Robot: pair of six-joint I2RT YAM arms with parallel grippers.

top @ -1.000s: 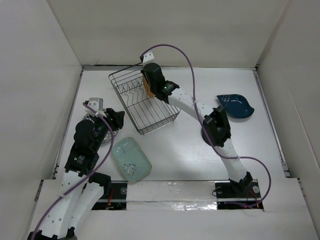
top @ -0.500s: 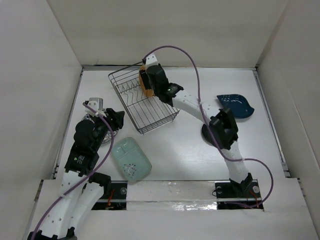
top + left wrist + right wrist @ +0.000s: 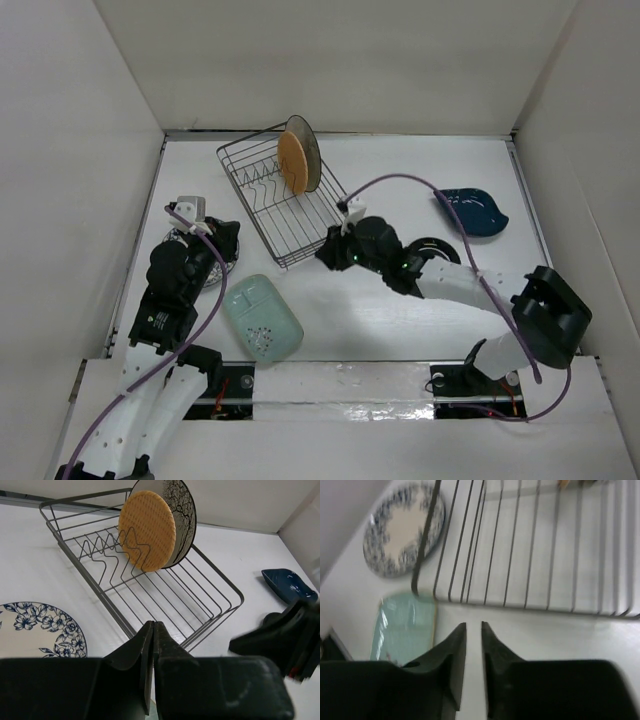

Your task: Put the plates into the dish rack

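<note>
Right claw (image 3: 328,253), narrowly parted and empty, hangs mid-frame beside the dish rack (image 3: 285,225); left claw (image 3: 154,626) is pinched shut, left of centre.

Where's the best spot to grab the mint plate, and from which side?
Probably the rim along the right edge of the mint plate, from above, one finger inside and one outside. It lies flat, so only the rim offers a hold, and that edge faces the right gripper.
</note>
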